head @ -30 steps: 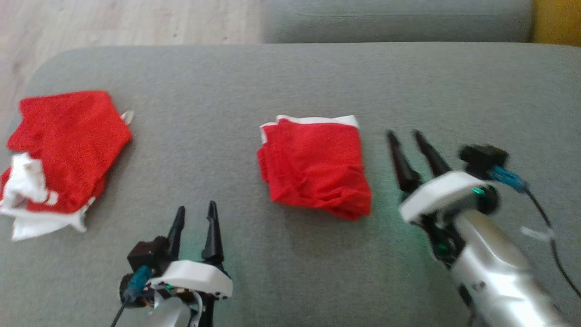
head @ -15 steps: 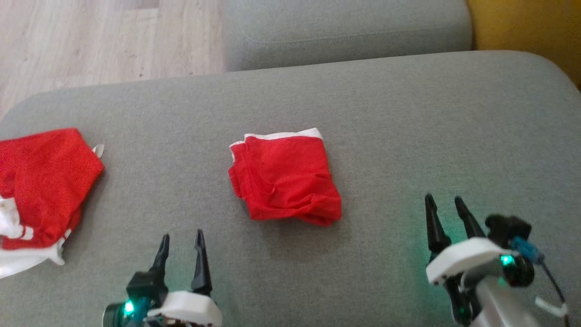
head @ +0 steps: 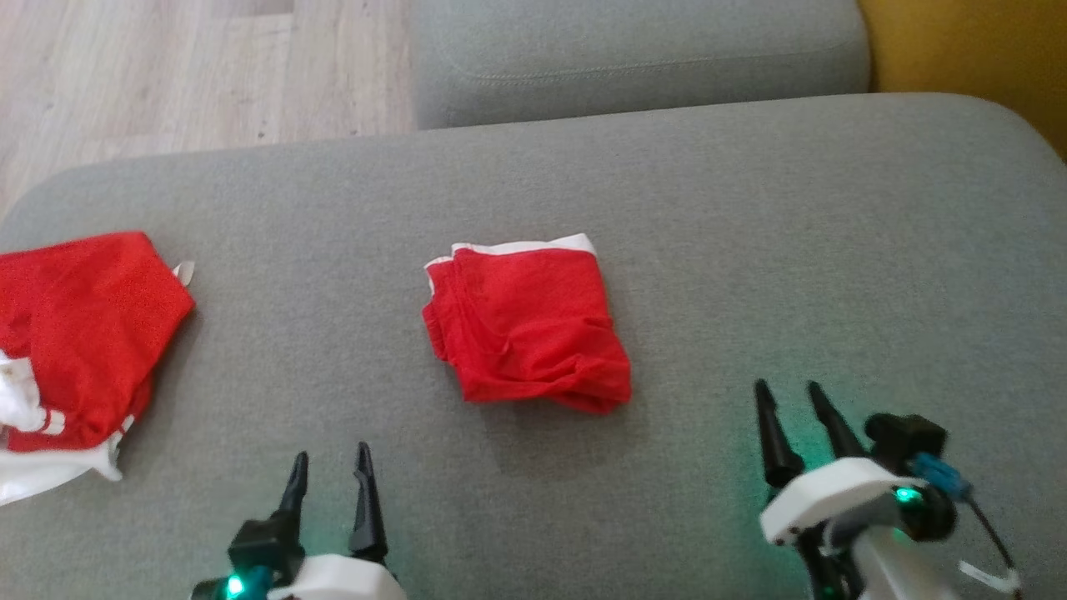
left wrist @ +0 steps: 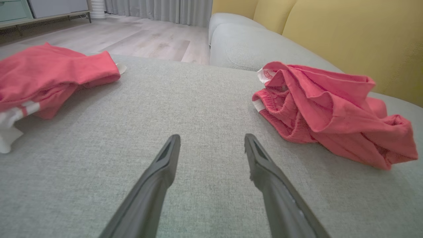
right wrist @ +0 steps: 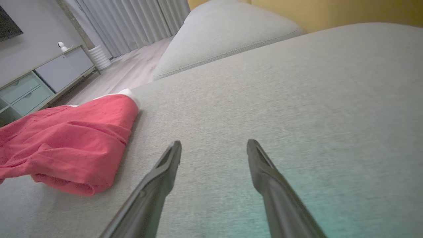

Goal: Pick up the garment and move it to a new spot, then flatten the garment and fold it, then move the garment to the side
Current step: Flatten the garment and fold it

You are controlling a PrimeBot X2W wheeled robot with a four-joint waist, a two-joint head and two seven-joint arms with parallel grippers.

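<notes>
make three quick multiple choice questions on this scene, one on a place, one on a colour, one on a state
1. Where does the folded red garment lie?
A. on the wooden floor
B. on the grey cushion, near its middle
C. draped over the yellow backrest

2. What colour is the band along the garment's far edge?
A. white
B. blue
C. black

3. How does the right claw stand?
A. shut on the garment
B. open and empty
C. shut on nothing

Answers:
1 B: the garment rests mid-cushion, apart from the left claw and the right one.
2 A: a white strip borders its top edge in the head view.
3 B: its two fingers are spread over bare cushion.
</notes>
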